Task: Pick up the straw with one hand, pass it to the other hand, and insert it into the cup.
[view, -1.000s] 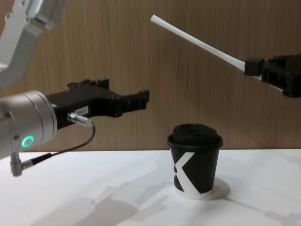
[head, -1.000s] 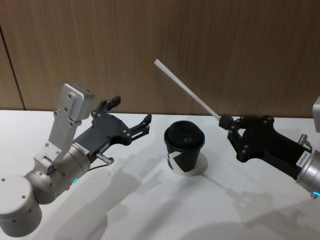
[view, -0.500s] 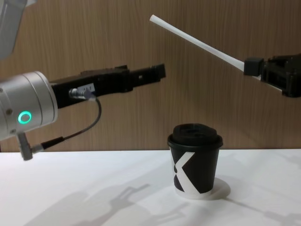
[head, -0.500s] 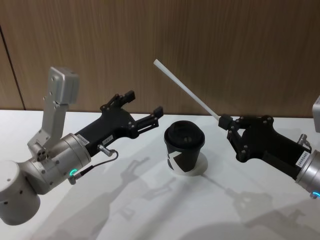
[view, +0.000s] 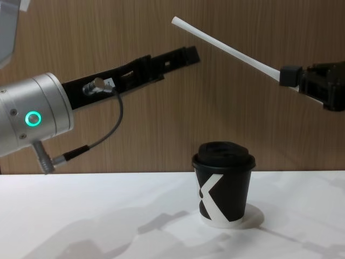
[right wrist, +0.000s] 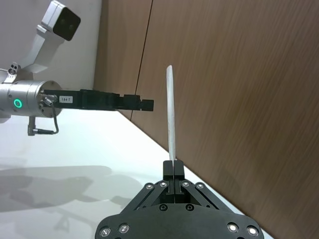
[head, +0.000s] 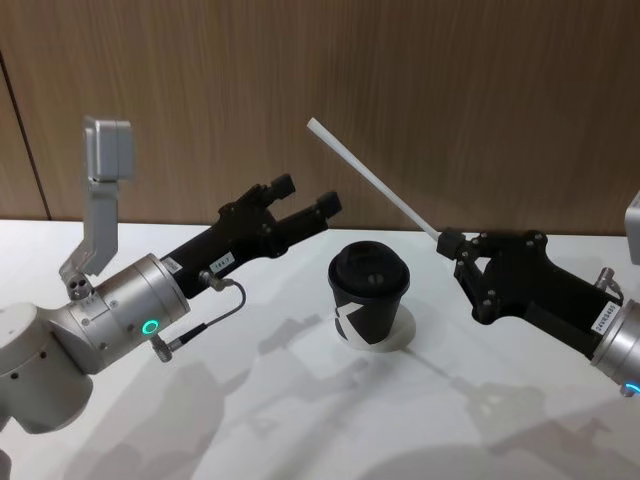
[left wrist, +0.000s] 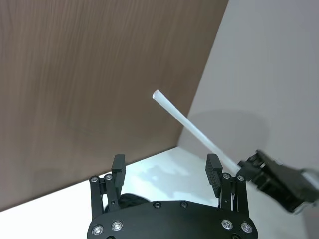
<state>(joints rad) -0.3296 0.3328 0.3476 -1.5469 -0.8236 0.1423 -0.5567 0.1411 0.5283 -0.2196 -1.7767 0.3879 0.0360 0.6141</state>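
Reaching in from the lower left of the head view, the left gripper extends from a fat, smooth silver wrist with a glowing green ring. A thin grey cable loops beneath the wrist. The gripper's two long black fingers are spread apart with nothing between them and angle up toward the frame's centre. I judge this to be the approach for the handover, with the gap lined up to take the straw's free length.

At lower centre the cup stands upright on a small white disc on the matte white table. It is black paper with a white angular mark, capped by a domed black plastic lid. It sits between the two arms and below the straw, probably so that the receiving arm has little way to go.

At the right edge the right gripper, black and blocky with square tips, is clamped on the lower end of the straw. This thin, straight white tube slants up and left from the pinch toward upper centre. Its open tip is near the left fingertips but apart from them. Holding it by one end leaves most of its length free, likely as room for the second grip.

Behind everything runs a brown wood-grain wall.
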